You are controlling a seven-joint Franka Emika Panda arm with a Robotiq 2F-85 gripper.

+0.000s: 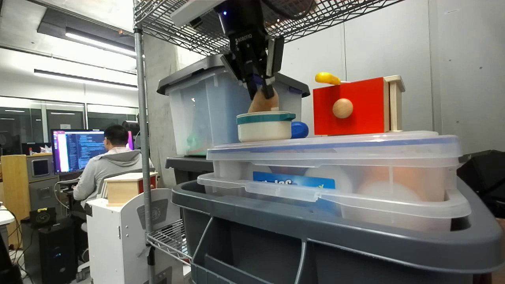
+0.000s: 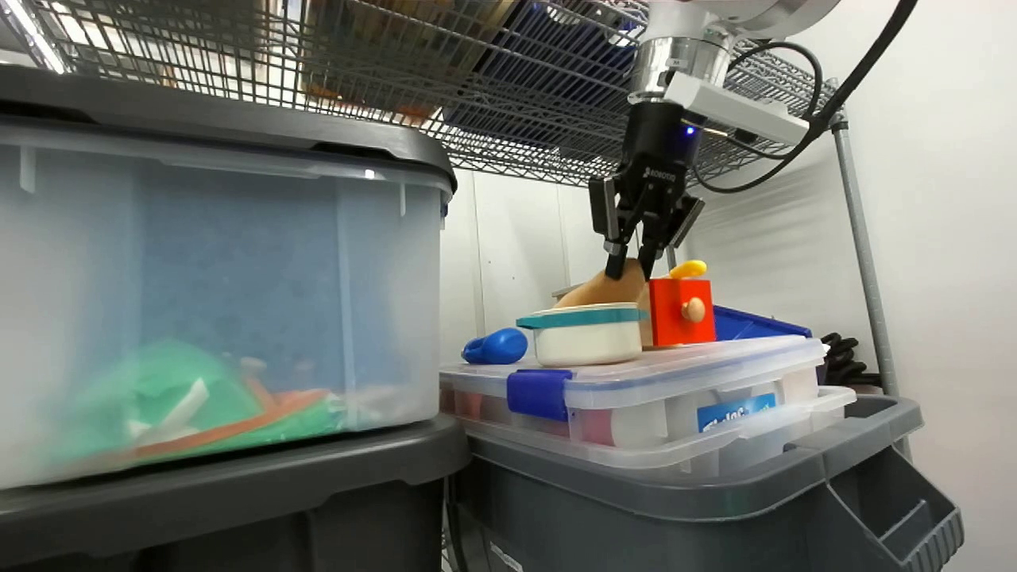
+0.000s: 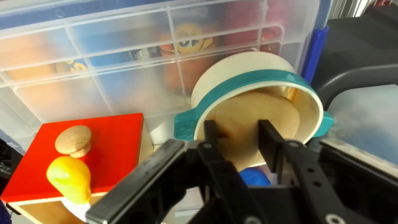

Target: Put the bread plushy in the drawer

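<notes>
The tan bread plushy lies partly inside the white-and-teal bowl in the wrist view. My gripper has a finger on each side of it and is closing on it. In both exterior views the plushy rises as a peak above the bowl rim, between the fingertips. Its lower part is hidden by the bowl wall. The drawer unit with a red front and round wooden knob stands beside the bowl. I cannot tell whether its drawer is open.
A yellow object sits on top of the drawer unit. A blue object lies beside the bowl. All stand on a clear lidded bin. A tall bin stands alongside, and a wire shelf hangs overhead.
</notes>
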